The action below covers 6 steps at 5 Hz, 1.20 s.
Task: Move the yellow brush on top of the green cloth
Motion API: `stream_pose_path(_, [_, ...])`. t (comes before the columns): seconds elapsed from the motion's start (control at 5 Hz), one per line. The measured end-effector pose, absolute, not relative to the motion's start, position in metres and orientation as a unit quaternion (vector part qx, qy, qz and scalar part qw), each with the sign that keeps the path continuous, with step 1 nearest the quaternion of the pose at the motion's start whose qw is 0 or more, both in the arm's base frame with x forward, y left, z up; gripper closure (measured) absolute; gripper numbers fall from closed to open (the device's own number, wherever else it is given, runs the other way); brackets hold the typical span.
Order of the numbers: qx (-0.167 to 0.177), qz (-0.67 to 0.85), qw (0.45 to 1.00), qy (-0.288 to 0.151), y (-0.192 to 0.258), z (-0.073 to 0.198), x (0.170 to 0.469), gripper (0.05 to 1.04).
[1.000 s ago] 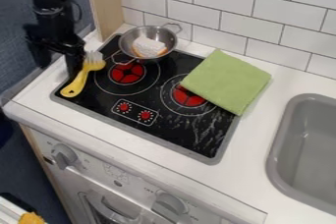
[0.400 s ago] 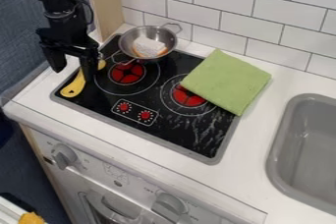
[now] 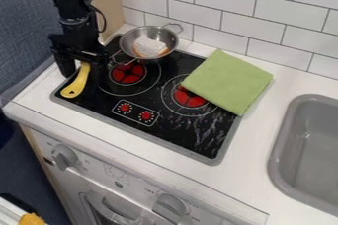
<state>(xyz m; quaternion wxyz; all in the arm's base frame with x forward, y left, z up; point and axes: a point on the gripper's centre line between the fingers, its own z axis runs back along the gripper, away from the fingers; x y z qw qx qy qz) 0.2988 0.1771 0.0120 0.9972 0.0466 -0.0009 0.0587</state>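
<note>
End effector: you had one, the black end effector [image 3: 83, 74], low over the cooktop's [image 3: 173, 132] left side, its two fingers spread, one on each side of the brush. You could not tell whether either one touched it.
Yellow brush: one, between your fingers, its handle [image 3: 76, 86] slanting out toward the near left, the holed end over the cooktop; its head was hidden behind your end effector.
Green cloth: one [image 3: 228, 82], well off to the right of your end effector, flat, partly on the cooktop and partly on the white surface [image 3: 261, 135]. The brush was apart from it.
Burners: two red ones, the first [image 3: 127, 72] just right of your end effector, the second [image 3: 190, 96] farther right, partly under the cloth.
Pan: one, metal [image 3: 131, 40], two handles, beyond and to the right of your end effector, with one white piece [image 3: 150, 46], orange at its edge, inside.
Printed red dials: two [image 3: 125, 107], nearer the camera than your end effector and to its right.
Grey knobs: two [image 3: 64, 157], well below your end effector, on the white front panel.
Sink: one, grey [image 3: 280, 155], far to your end effector's right.
</note>
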Motion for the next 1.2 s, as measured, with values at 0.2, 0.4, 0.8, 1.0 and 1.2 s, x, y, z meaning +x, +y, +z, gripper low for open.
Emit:
stream_pose_path(0.2, [0.055,0.060,0.997,0.002,0.179,0.011,0.304,0.130])
stream_pose_path(0.4, [0.054,0.065,0.996,0.000,0.178,0.012,0.305,0.410])
stream_pose_path(0.8, [0.048,0.063,0.997,-0.002,0.174,0.011,0.303,0.746])
stream_pose_path(1.0, [0.070,0.115,0.990,-0.029,0.178,0.043,0.296,0.747])
stream_pose_path(1.2, [0.078,0.121,0.985,-0.098,0.149,0.089,0.314,0.747])
